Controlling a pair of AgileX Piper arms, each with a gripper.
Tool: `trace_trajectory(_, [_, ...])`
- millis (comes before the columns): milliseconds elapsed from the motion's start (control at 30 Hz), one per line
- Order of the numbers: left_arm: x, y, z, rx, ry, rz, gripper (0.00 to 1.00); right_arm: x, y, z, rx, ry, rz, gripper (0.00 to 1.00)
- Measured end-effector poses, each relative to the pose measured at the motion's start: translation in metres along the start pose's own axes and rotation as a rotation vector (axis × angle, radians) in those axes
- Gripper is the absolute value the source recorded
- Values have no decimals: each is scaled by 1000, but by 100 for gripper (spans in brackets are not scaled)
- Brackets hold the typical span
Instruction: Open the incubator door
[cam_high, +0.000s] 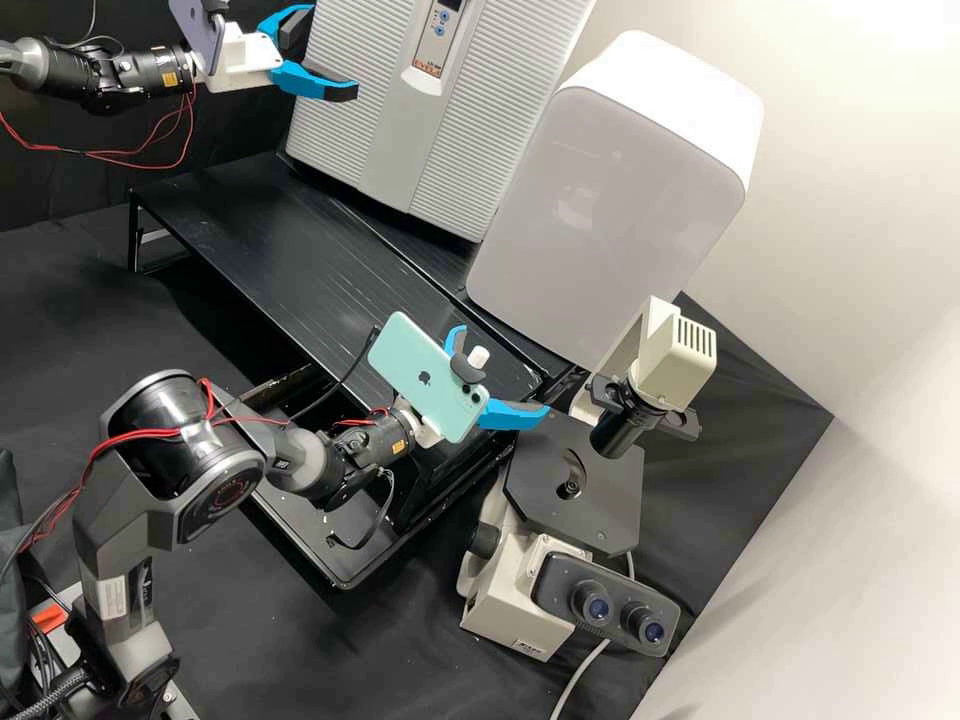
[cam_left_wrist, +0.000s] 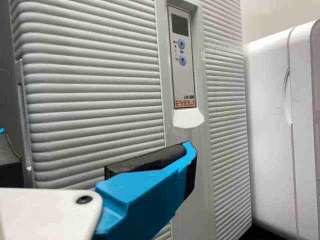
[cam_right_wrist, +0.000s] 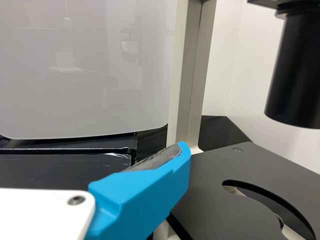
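Note:
The incubator (cam_high: 455, 130) stands at the back of the bench, its ribbed door closed. In the high view my left gripper (cam_high: 330, 52) is at the upper left, open, in front of the door's left part. In the left wrist view the left gripper (cam_left_wrist: 95, 145) has one finger before the ribbed door (cam_left_wrist: 95, 85), below the control panel (cam_left_wrist: 182, 60) and the pale lip (cam_left_wrist: 188, 118). Whether it touches the door I cannot tell. My right gripper (cam_high: 503, 370) stands open between bench and microscope; in the right wrist view the right gripper (cam_right_wrist: 95, 150) shows one finger near the microscope stage.
Right of the incubator is a white rounded cabinet (cam_high: 610, 190). The microscope (cam_high: 575, 490) stands in front of it, near the right gripper. A black platform (cam_high: 270, 250) spans below the incubator. A small white cylinder (cam_high: 478, 356) shows beside one right finger.

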Motion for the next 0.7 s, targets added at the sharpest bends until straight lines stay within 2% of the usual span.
trace_trajectory(300, [0,0,0,0,0,0,0,0,0,0,0,0,0,100])
trace_trajectory(700, [5,9,5,7,-19,28,0,0,0,0,0,0,0,100])
